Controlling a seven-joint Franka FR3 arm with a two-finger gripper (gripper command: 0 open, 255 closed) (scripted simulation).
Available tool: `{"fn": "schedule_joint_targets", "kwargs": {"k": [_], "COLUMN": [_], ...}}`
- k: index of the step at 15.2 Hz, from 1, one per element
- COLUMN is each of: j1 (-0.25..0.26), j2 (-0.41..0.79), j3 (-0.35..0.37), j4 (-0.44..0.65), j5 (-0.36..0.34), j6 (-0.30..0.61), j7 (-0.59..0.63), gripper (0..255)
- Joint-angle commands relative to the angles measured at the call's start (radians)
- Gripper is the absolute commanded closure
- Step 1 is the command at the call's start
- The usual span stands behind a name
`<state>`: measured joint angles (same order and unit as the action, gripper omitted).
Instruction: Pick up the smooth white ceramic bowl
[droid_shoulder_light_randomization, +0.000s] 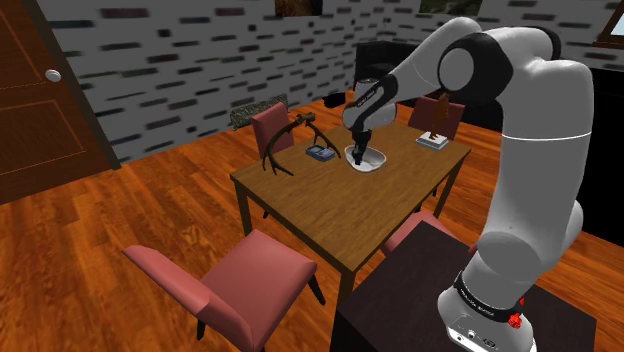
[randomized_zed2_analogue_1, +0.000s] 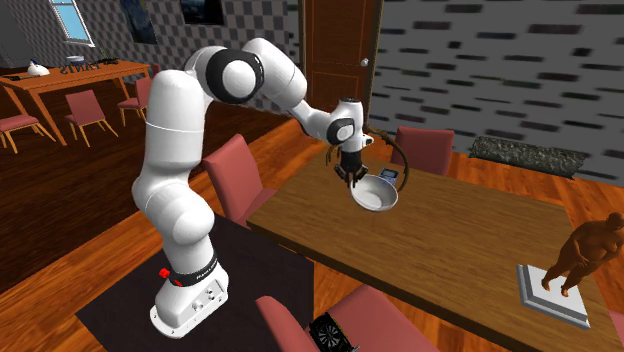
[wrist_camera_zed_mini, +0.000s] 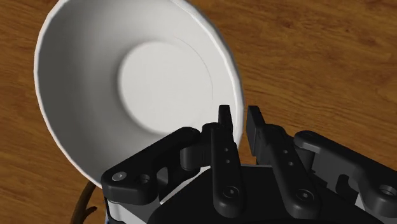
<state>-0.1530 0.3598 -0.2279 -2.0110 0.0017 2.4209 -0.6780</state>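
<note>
Tool (wrist_camera_zed_mini: 239, 118) clamped on the rim of the white bowl (wrist_camera_zed_mini: 130, 79); bowl hangs tilted over the wooden tabletop (wrist_camera_zed_mini: 324, 51).

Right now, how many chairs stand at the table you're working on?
4, placed by the shoulder view: near-left chair, far-left chair, far-right chair, near-right chair.
</note>
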Motion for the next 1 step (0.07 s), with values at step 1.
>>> {"fn": "schedule_joint_targets", "kwargs": {"k": [1], "j1": [0.001], "j2": [-0.005], "j3": [-0.001], "j4": [0.003], "j5": [-0.001], "j6": [-0.007], "j7": [0.001], "gripper": [255]}}
